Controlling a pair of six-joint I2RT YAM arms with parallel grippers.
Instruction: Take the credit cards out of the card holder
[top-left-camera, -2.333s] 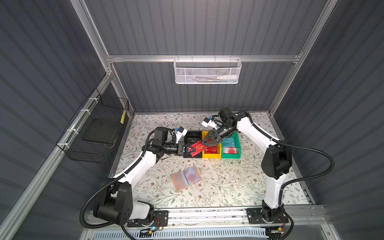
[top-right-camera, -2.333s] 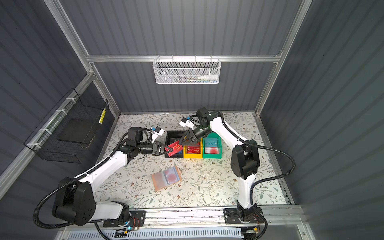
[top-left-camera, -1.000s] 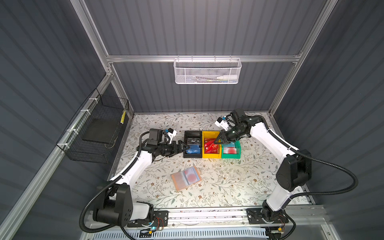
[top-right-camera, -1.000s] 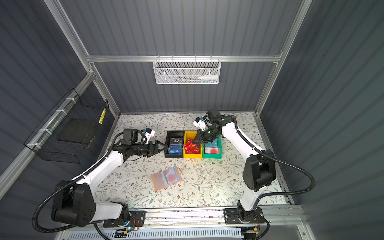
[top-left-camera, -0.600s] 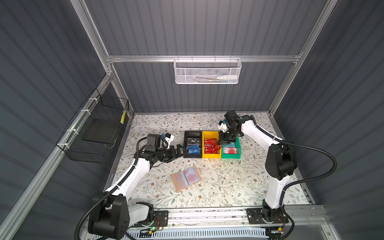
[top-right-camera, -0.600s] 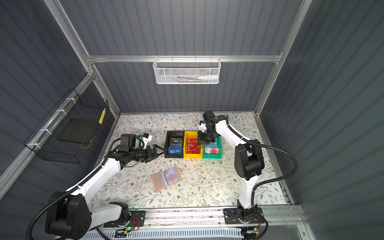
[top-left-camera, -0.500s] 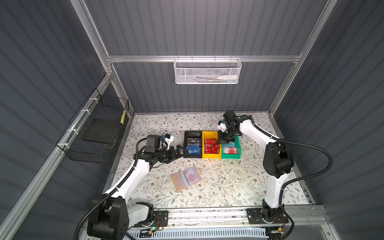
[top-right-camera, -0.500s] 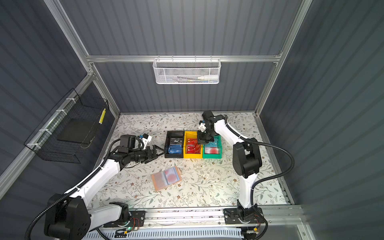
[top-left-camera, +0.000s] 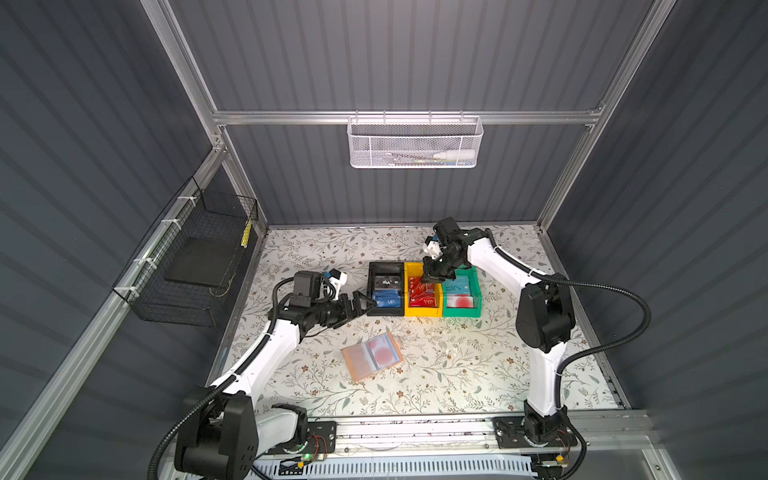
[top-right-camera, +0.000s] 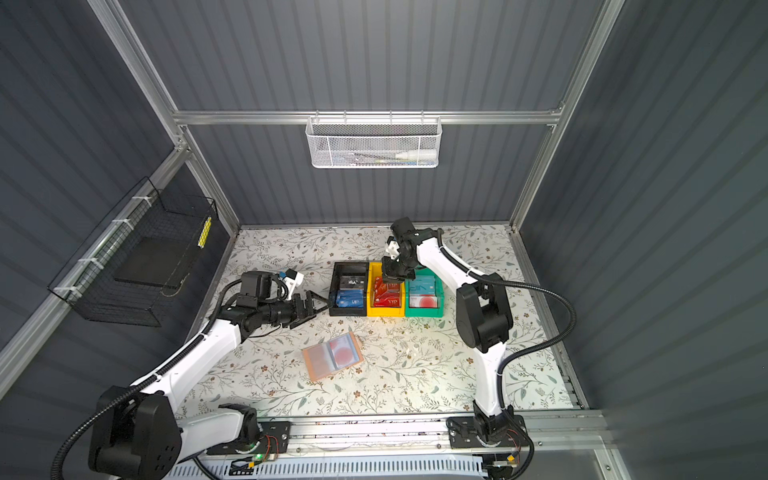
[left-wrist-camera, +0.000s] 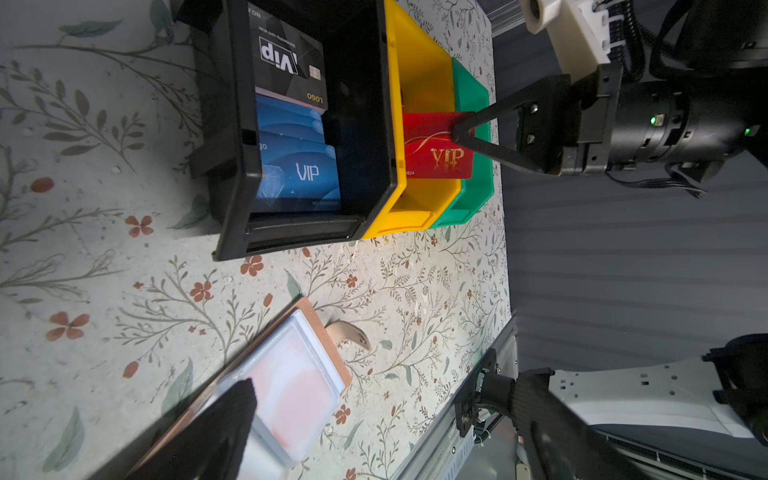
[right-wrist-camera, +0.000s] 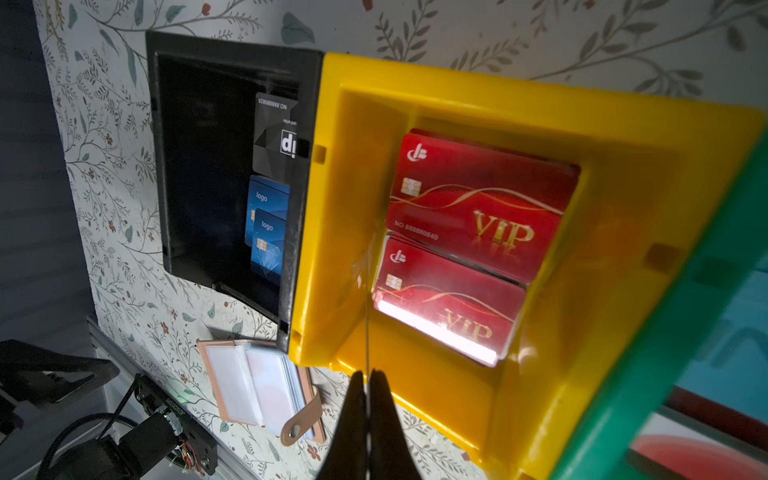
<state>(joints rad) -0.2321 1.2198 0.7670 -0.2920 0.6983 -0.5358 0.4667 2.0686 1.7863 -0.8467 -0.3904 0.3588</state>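
Credit cards look mostly out already, going by how full the bins are. In both top views the card holder lies open on the floral table, well apart from the row of bins. The black bin, yellow bin and green bin all have cards in them. A red disc shows through one clear sleeve of the holder, so I'd guess at least one white-and-red card hasn't been pulled yet. The left gripper hangs just beside the black bin with its jaws spread wide and nothing in them. The right gripper is over the yellow bin. In the left wrist view, that right gripper is pinching a red card by one short edge above the yellow bin, not dropped yet. Blue cards and a black card lie in the black bin. In the right wrist view, its fingertips are pressed together on that card, seen edge-on as a thin line. Two red VIP cards lie in the yellow bin beneath. The holder sits open beyond the bins with its strap loose, and its sleeves look pale from here, so I can't tell if they're full. What's left, I reckon: drop this red one, then go back to the holder.
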